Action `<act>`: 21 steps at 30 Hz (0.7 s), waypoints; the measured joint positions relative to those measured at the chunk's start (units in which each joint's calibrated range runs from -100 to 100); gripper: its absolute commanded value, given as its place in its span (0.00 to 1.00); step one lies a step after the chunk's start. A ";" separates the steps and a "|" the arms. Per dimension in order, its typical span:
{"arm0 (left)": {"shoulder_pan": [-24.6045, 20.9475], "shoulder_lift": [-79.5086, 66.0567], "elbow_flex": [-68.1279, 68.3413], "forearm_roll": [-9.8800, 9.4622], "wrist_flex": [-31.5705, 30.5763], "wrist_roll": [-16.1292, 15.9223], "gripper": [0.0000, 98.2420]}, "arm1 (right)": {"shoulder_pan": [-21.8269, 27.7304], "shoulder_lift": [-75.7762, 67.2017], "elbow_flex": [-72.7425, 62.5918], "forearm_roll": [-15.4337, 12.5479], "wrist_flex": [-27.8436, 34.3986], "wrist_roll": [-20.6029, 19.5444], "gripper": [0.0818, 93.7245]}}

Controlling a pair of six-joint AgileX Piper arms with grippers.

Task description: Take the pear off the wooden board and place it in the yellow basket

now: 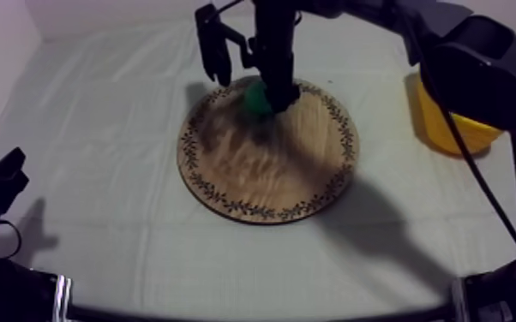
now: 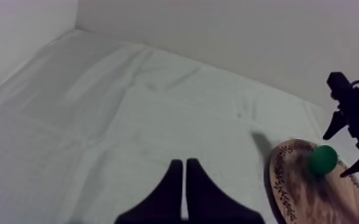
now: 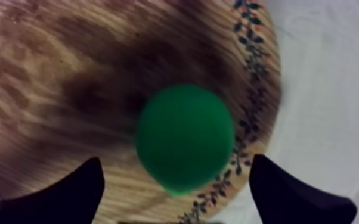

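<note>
Right jaws are wide open, holding nothing.

Top view: the right arm stands over the pear (image 1: 257, 101) at the far edge of the wooden board (image 1: 270, 184), probably lined up for the grab. The yellow basket (image 1: 450, 128) is at right on the surface (image 1: 99, 128), well apart from the board.

Left wrist view: left jaws are pressed together on nothing, idle and well apart from the board.

Right wrist view: the pear (image 3: 183, 138) sits on the board between the open jaws, untouched. It's plain green, rounded and smooth.
</note>
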 measured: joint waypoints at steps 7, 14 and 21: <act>0.00 0.00 0.00 0.00 0.00 0.00 0.00 | -0.47 2.49 -0.65 -0.46 -1.23 0.22 0.72; 0.00 0.00 0.00 0.00 0.00 0.00 0.00 | -0.35 4.71 -2.12 0.17 -3.31 -0.49 0.60; 0.00 0.00 0.00 0.00 0.00 0.00 0.00 | 0.28 5.70 -3.27 0.85 -5.58 -1.85 0.44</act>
